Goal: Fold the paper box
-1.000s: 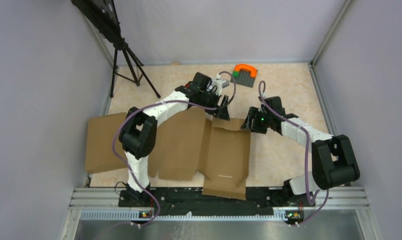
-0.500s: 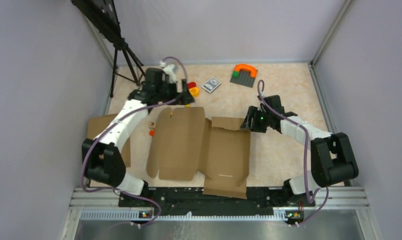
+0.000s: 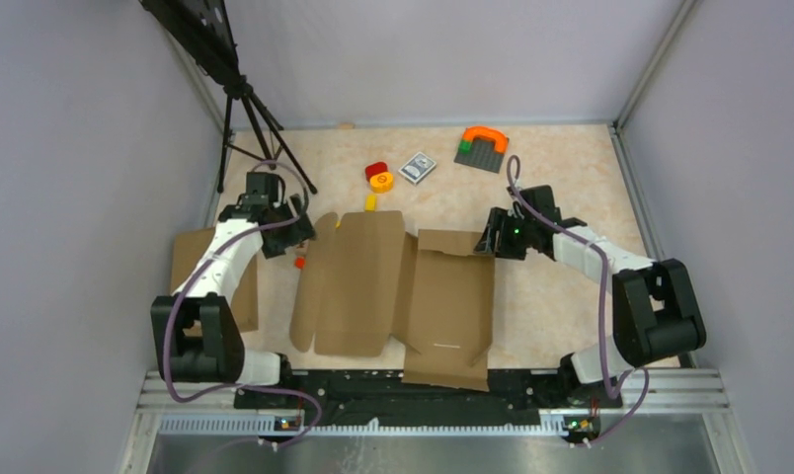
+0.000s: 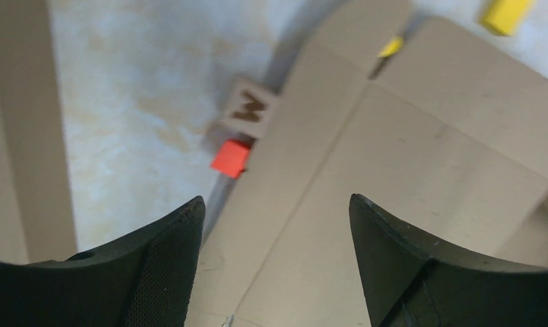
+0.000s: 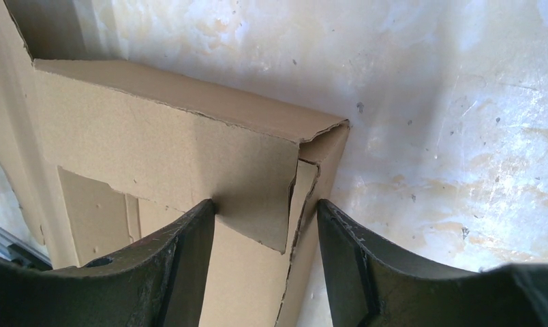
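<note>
The right pincer grips the raised far-right corner of the paper box. The left pincer hangs released above its left edge, holding nothing.

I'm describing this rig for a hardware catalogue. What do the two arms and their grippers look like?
The left arm and right arm match: white link shells between black joint housings, with a purple-grey cable looping along each. A green light glows near the right wrist. The left gripper and right gripper have matte black, curved fingers; a textured pad lines one left finger.
</note>
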